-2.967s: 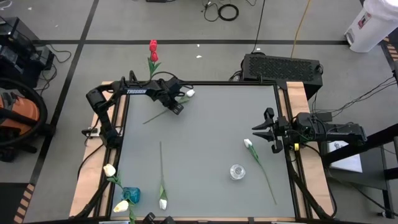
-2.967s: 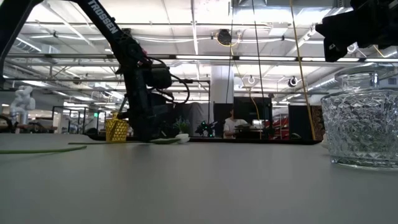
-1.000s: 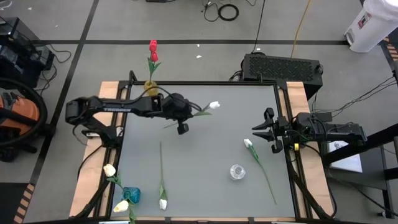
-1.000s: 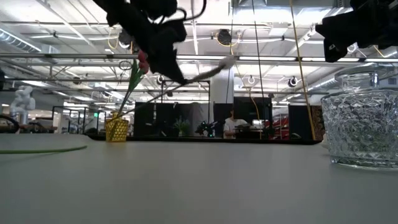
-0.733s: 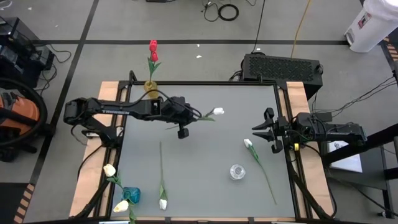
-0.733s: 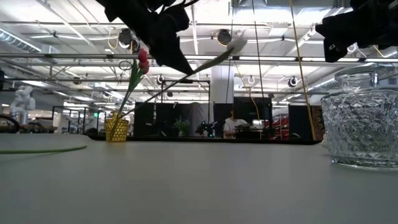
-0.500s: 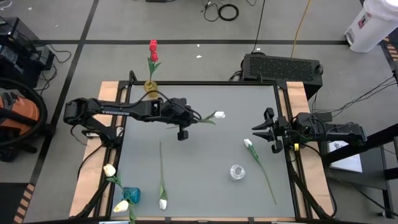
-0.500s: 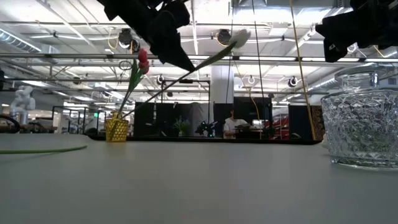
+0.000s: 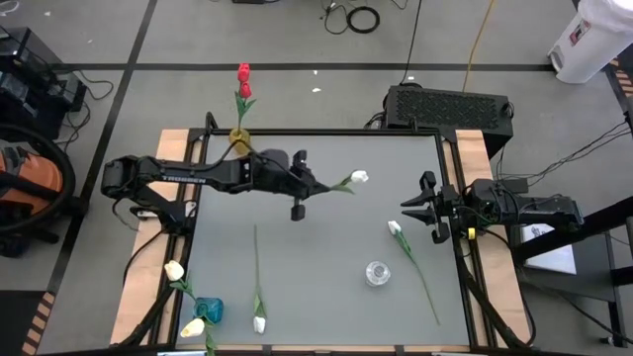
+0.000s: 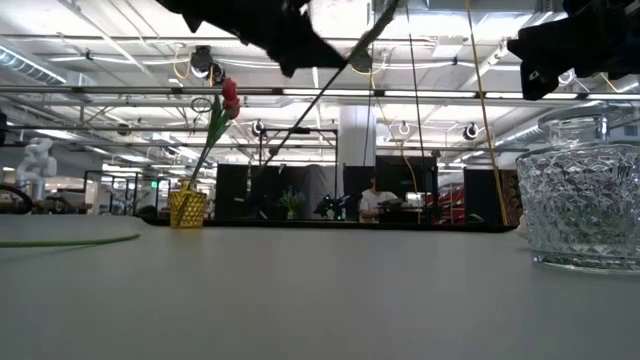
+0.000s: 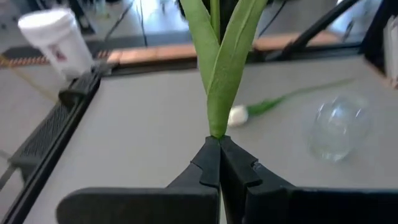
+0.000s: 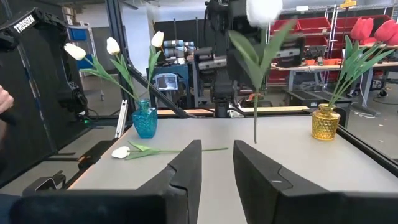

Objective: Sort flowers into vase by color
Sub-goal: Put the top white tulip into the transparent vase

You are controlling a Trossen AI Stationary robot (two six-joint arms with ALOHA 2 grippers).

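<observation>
grey table point(image 9: 326, 247) with scattered flowers point(image 9: 407, 252), warehouse hall behind

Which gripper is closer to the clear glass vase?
The right gripper: it waits just up and right of the clear vase. The left gripper, holding a white tulip, is farther up-left.

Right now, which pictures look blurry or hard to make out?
Left wrist view: the white tulip on the table and the clear glass vase are soft. Low view: the left arm is a dark silhouette against bright ceiling lights. High view: evenly lit, sharp.
</observation>
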